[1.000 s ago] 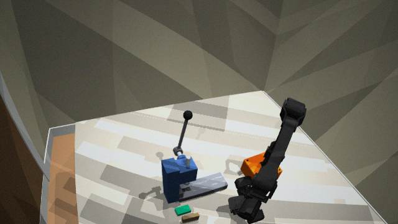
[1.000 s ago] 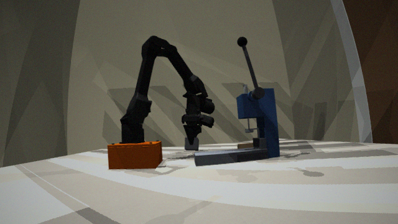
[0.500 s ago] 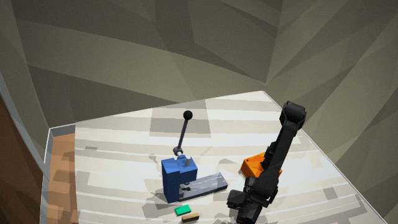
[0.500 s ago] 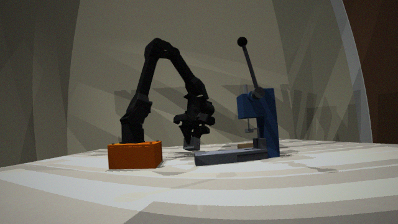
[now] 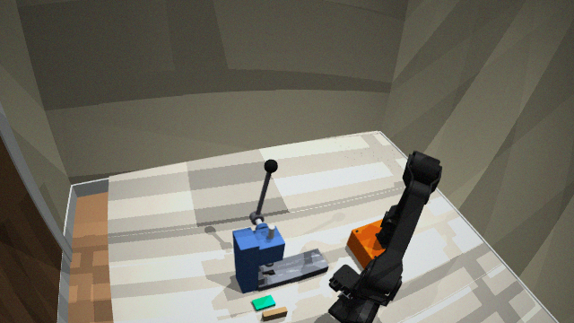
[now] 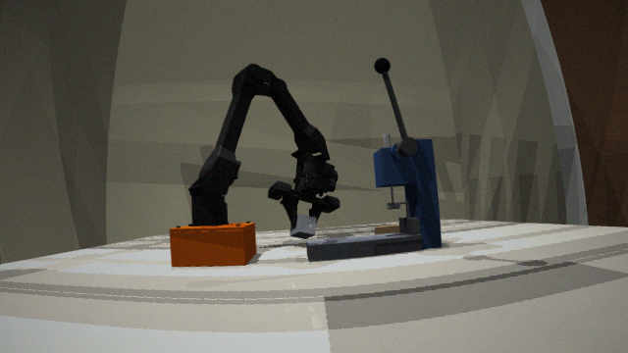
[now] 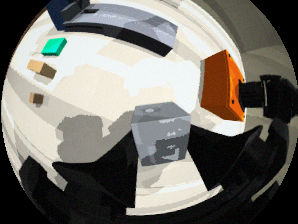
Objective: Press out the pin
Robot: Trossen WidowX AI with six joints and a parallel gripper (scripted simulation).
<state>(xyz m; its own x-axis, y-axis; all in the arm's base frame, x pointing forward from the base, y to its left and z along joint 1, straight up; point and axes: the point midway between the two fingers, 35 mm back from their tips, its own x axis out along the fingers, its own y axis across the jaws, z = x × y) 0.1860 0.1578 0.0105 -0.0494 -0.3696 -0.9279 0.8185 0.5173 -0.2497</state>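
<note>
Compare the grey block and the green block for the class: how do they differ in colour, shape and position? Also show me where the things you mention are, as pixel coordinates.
The grey block (image 6: pixel 303 227) (image 7: pixel 160 134) is grey; the green block (image 5: pixel 264 302) (image 7: pixel 54 46) is green. The grey block is chunky, the green block flat. The grey block is held aloft in the jaws, while the green block lies on the table.
</note>
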